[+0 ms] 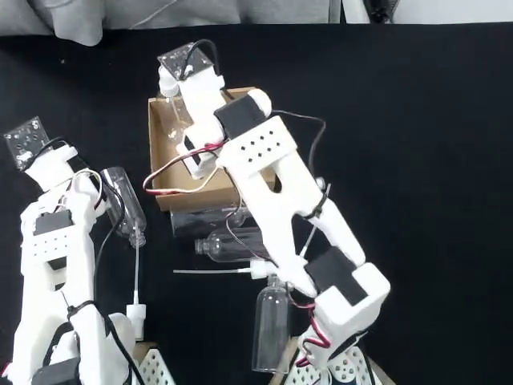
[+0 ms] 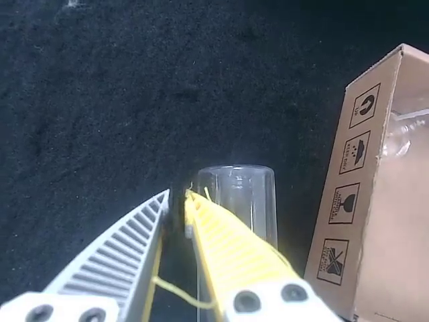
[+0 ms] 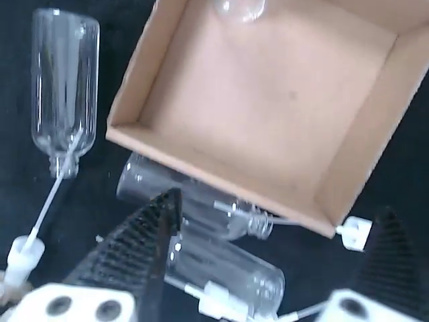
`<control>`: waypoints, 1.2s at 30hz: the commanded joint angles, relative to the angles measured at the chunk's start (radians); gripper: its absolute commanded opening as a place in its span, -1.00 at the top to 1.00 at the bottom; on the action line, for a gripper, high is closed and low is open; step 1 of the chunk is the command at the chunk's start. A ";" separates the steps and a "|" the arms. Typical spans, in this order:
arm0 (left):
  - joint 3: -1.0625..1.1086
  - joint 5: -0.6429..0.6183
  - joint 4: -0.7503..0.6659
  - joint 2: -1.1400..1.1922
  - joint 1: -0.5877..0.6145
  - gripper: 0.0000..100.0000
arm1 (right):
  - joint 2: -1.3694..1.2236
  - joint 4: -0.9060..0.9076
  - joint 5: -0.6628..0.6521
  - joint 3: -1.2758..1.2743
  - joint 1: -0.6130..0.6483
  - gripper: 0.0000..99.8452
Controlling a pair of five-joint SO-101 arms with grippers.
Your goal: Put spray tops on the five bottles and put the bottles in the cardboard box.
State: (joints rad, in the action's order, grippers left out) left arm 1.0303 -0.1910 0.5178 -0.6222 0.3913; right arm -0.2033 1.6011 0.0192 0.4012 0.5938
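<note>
Four handling symbols [image 2: 355,151] marked the cardboard box [image 2: 402,235], which held one bottle [image 1: 172,116]. The left gripper [image 2: 177,196] was pressed together, the right gripper [image 3: 280,204] spread wide.

Overhead, the right arm [image 1: 268,180] lies across the cardboard box [image 1: 159,156] and covers most of its floor and its 3 o'clock wall. The bottle in the box [image 1: 173,120], at the 10 o'clock corner, is half under that arm. It carries a spray top. Two loose bottles [image 1: 210,220] at the box's 6 o'clock run under the arm, so their 3 o'clock ends are hidden.

In the left wrist view, the left gripper [image 2: 177,198] screens the lower part of the lone bottle [image 2: 236,191] with its yellow finger [image 2: 228,248]. The cardboard box is cut by the frame edge.

In the right wrist view, the frame edge leaves just one rounded end of the bottle in the box [image 3: 238,8].
</note>
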 commanded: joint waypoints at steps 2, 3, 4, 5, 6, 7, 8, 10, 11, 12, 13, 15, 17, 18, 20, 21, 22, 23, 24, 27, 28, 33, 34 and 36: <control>-0.015 -0.008 -0.018 -0.041 0.008 0.94 | 0.105 0.061 -0.074 0.025 0.015 0.24; -0.015 -0.008 -0.018 -0.041 0.008 0.94 | 0.113 0.074 -0.112 0.025 0.015 0.24; -0.015 -0.008 -0.018 -0.041 0.008 0.94 | 0.119 0.086 -0.150 0.025 0.015 0.24; -0.015 -0.008 -0.018 -0.041 0.008 0.94 | 0.124 0.098 -0.183 0.025 0.015 0.24; -0.015 -0.008 -0.018 -0.041 0.010 0.94 | 0.127 0.110 -0.210 0.025 0.015 0.24; -0.015 -0.008 -0.018 -0.041 0.010 0.94 | 0.128 0.123 -0.232 0.025 0.015 0.24; -0.015 -0.008 -0.018 -0.041 0.010 0.94 | 0.130 0.135 -0.250 0.025 0.015 0.24; -0.015 -0.008 -0.018 -0.041 0.010 0.94 | 0.131 0.155 -0.273 0.025 0.015 0.24; -0.015 -0.008 -0.018 -0.041 0.010 0.94 | 0.131 0.158 -0.285 0.025 0.015 0.25; -0.015 -0.008 -0.018 -0.041 0.010 0.94 | 0.131 0.160 -0.296 0.024 0.015 0.25; -0.015 -0.008 -0.018 -0.041 0.010 0.94 | 0.131 0.161 -0.305 0.022 0.015 0.25; -0.016 -0.008 -0.018 -0.041 0.010 0.94 | 0.134 0.161 -0.333 -0.004 0.014 0.25; -0.016 -0.008 -0.018 -0.041 0.010 0.94 | 0.162 0.161 -0.381 -0.048 0.018 0.25; -0.016 -0.008 -0.018 -0.041 0.010 0.94 | 0.180 0.161 -0.404 -0.073 0.020 0.25; -0.016 -0.008 -0.018 -0.041 0.010 0.94 | 0.231 0.160 -0.437 -0.119 0.021 0.25; -0.016 -0.008 -0.018 -0.041 0.010 0.94 | 0.259 0.160 -0.450 -0.140 0.020 0.25; -0.018 -0.008 -0.018 -0.041 0.010 0.94 | 0.285 0.158 -0.462 -0.163 0.018 0.25; -0.018 -0.008 -0.018 -0.041 0.010 0.94 | 0.311 0.157 -0.476 -0.189 0.018 0.25; -0.018 -0.008 -0.018 -0.041 0.010 0.94 | 0.332 0.157 -0.488 -0.216 0.018 0.25; -0.019 -0.008 -0.020 -0.041 0.010 0.94 | 0.375 0.150 -0.512 -0.288 0.021 0.25; -0.019 -0.008 -0.020 -0.041 0.010 0.94 | 0.380 0.149 -0.511 -0.303 0.021 0.25; -0.008 -0.008 -0.064 -0.037 0.010 0.94 | 0.380 0.150 -0.509 -0.380 0.021 0.25; -0.008 -0.008 -0.064 -0.037 0.010 0.94 | 0.380 0.150 -0.509 -0.395 0.021 0.25; -0.008 -0.008 -0.063 -0.037 0.010 0.94 | 0.380 0.150 -0.511 -0.415 0.021 0.25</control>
State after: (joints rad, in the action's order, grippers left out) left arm 1.0365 -0.1910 0.4733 -0.6222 0.3913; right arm 0.1128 1.7331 -0.4810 -0.0084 0.5969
